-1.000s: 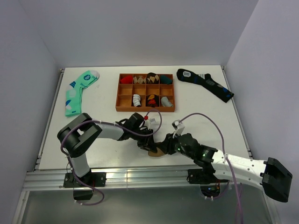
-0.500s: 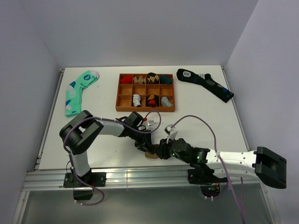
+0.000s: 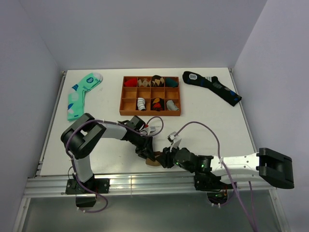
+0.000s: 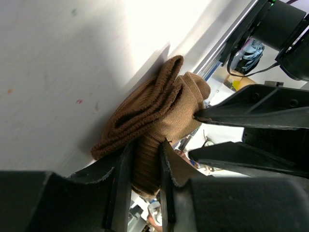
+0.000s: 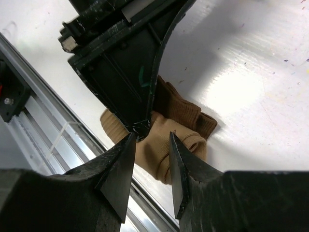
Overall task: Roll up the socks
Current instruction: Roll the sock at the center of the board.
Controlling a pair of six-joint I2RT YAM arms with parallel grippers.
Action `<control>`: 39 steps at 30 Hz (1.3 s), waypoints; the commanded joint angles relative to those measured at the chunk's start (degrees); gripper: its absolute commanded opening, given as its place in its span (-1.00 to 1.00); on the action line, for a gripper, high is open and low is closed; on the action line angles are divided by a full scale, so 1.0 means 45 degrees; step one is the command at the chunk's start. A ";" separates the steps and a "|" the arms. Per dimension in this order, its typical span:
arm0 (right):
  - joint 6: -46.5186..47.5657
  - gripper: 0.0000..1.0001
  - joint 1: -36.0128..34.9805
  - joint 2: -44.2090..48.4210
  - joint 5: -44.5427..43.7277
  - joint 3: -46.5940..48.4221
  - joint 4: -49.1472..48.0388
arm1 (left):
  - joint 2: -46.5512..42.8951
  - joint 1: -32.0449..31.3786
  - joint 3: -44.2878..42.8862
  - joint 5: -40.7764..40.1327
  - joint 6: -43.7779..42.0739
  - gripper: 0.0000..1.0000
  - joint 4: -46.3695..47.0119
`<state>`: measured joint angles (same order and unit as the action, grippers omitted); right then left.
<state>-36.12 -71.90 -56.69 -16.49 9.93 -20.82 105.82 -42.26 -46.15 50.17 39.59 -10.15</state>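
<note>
At the near edge of the tabletop [image 3: 217, 126], at 6 o'clock from the wooden tray [image 3: 150, 95], the tan socks [image 3: 155, 160] lie bunched between two arms. The left hand [image 3: 146, 153] reaches them from 10 o'clock and the right hand [image 3: 166, 157] from 3 o'clock, both equally close. Too little of the bundle shows here to read its long axis. From the left wrist, the socks [image 4: 159, 111] run as a folded wad from 7 to 1 o'clock, and the left hand [image 4: 145, 151], nearly closed, pinches a ribbed fold at the 7 o'clock end. The right hand [image 4: 193, 135] noses in from 3 o'clock, its upper finger touching the wad. From the right wrist, the right hand [image 5: 150, 140] stands half apart, gripping nothing evident. The socks [image 5: 181, 145] lie just past its tips toward 12 o'clock, beside the left hand [image 5: 137, 82].
</note>
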 commanded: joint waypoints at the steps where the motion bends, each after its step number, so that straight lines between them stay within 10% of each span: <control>1: -0.0021 -0.17 -0.0331 -0.0605 -0.0476 0.0019 -0.0490 | 0.0918 0.0153 0.0920 -0.4216 -0.1474 -0.99 -0.2666; 39: -0.0157 0.08 -0.3241 -0.5273 -0.1510 0.2264 0.0015 | 0.1758 0.1793 -0.0114 -0.3044 -0.3016 -0.99 -0.3133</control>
<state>-35.00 -84.47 -77.14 -27.94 18.68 -27.27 109.03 -35.92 -47.88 56.80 28.25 -22.65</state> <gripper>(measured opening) 0.535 0.290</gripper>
